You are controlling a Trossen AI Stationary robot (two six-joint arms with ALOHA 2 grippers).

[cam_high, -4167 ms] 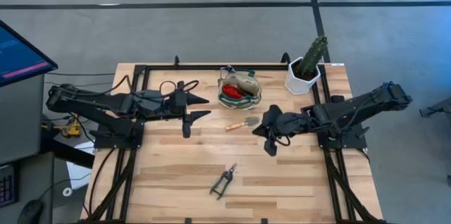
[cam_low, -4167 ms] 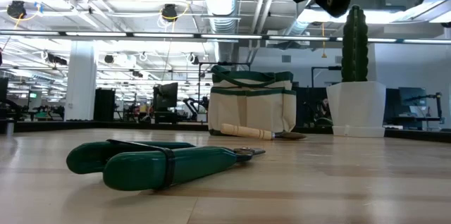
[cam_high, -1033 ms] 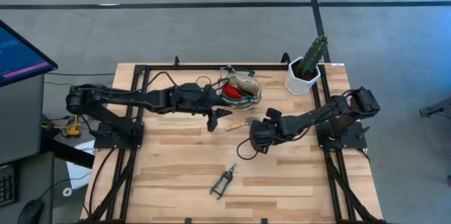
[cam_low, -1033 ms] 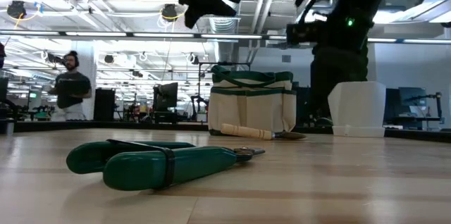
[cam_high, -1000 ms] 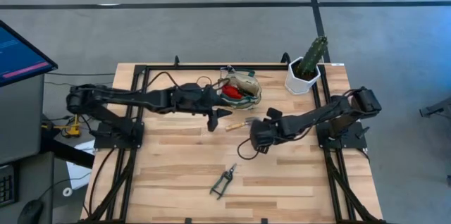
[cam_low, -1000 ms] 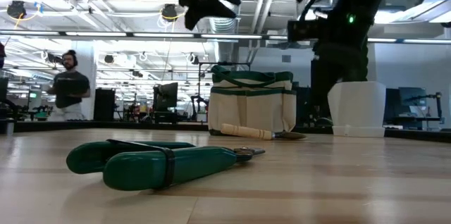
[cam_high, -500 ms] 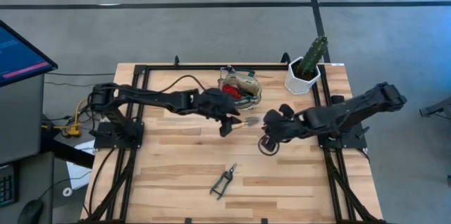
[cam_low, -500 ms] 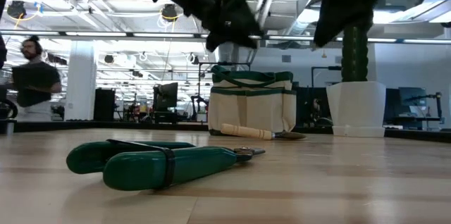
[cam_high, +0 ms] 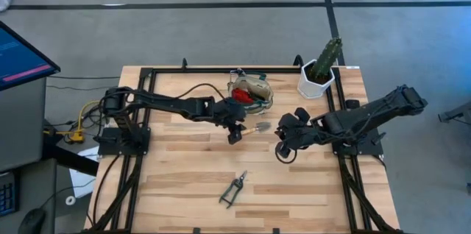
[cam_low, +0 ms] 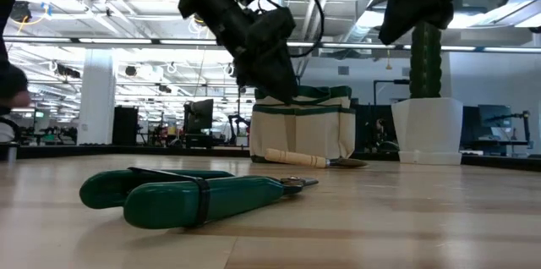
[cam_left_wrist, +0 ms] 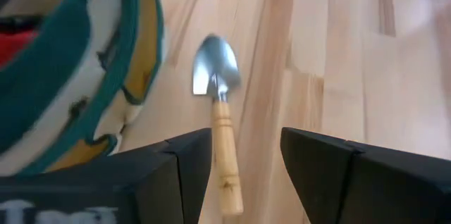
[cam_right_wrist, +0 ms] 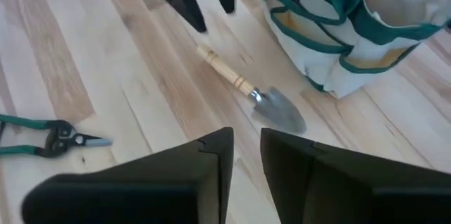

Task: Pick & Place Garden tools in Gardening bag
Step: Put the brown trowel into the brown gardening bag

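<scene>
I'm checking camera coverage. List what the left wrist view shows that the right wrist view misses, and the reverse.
Only the left wrist view: the left claw from its own side, fingers open and straddling the trowel's wooden handle.
Only the right wrist view: the green-handled shears lying on the table, and the right claw.
Both: the trowel lying beside the cream and green bag, with something red inside the bag.

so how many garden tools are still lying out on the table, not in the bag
2. The trowel lies beside the gardening bag, under the left pincer. The pruning shears lie alone near the table's front edge. A red tool already sits in the bag, which may hide others.
</scene>
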